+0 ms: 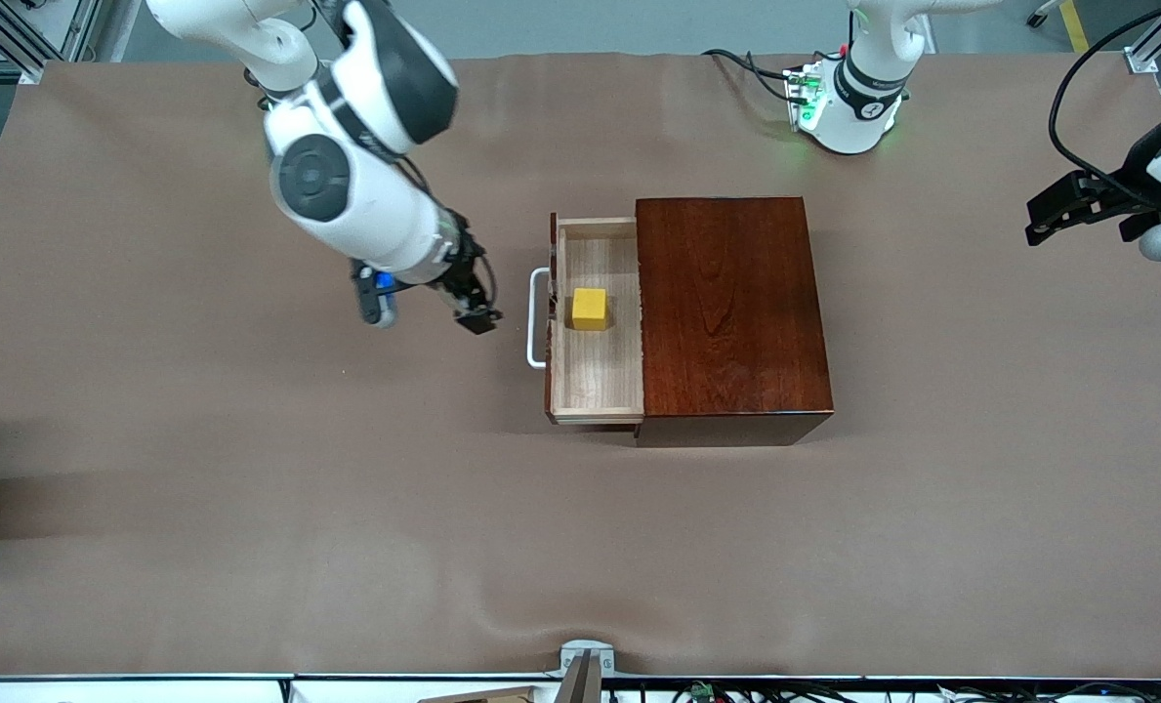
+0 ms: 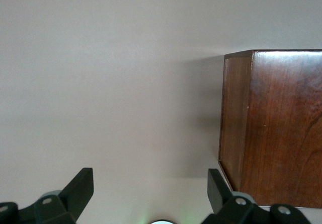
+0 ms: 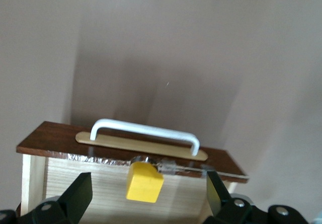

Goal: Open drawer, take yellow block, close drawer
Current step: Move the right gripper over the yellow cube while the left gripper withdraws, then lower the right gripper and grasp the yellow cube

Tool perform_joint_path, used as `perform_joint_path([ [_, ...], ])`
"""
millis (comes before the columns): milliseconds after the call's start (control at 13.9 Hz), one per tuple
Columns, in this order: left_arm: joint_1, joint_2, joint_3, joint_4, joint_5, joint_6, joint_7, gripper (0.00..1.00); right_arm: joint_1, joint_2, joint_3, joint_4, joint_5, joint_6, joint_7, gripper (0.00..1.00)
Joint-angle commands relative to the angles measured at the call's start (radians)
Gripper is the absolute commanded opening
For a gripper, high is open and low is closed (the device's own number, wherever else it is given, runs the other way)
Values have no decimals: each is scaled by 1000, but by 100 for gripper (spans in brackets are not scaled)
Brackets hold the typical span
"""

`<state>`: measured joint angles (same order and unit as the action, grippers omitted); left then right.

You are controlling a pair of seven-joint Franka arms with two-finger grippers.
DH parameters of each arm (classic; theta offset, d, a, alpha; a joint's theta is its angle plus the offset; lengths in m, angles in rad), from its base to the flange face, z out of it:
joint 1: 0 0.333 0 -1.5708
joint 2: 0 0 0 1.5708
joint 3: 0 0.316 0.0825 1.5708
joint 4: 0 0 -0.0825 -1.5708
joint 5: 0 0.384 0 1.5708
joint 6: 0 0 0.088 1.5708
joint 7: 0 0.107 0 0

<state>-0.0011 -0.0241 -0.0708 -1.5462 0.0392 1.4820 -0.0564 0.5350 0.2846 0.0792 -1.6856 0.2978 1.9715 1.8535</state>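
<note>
Inside the pulled-out drawer [image 1: 595, 327] sits the yellow block [image 1: 589, 309], flat on the tray floor, roughly midway along it and nearer the handle side than the box side. Untouched, nothing gripping it. Drawer sticking out of the dark reddish-brown wooden box [image 1: 731, 308] toward the right arm's end of the table, white loop handle [image 1: 537, 317] on its front face.

Right gripper [image 1: 477, 317] hanging over bare tabletop [image 1: 248, 469] just in front of the handle, close but not touching, fingers spread wide and holding nothing. From the right wrist view, block and handle both framed between those two fingertips [image 3: 80, 194].

Left gripper [image 1: 1054, 210] parked way off at the left arm's end of the table, well apart from the box, waiting. Fingers spread there too, empty, with just a corner of the box showing in its wrist view.
</note>
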Motion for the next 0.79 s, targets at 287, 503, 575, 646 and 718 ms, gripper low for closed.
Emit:
perform_joint_path([
  [287, 9, -22, -7, -22, -22, 20, 43, 100, 112, 88, -10, 9, 20, 208, 191, 100],
  [503, 9, -23, -7, -18, -21, 21, 43, 100, 152, 154, -12, 49, 15, 288, 242, 100],
  [575, 9, -22, -7, -18, -21, 21, 43, 100, 164, 172, -12, 58, 9, 288, 245, 100],
  [646, 9, -22, -7, -18, -21, 21, 43, 100, 171, 185, -12, 63, 6, 290, 245, 100],
  [718, 9, -20, -7, -18, -21, 21, 43, 100, 178, 194, -12, 63, 3, 290, 245, 100],
])
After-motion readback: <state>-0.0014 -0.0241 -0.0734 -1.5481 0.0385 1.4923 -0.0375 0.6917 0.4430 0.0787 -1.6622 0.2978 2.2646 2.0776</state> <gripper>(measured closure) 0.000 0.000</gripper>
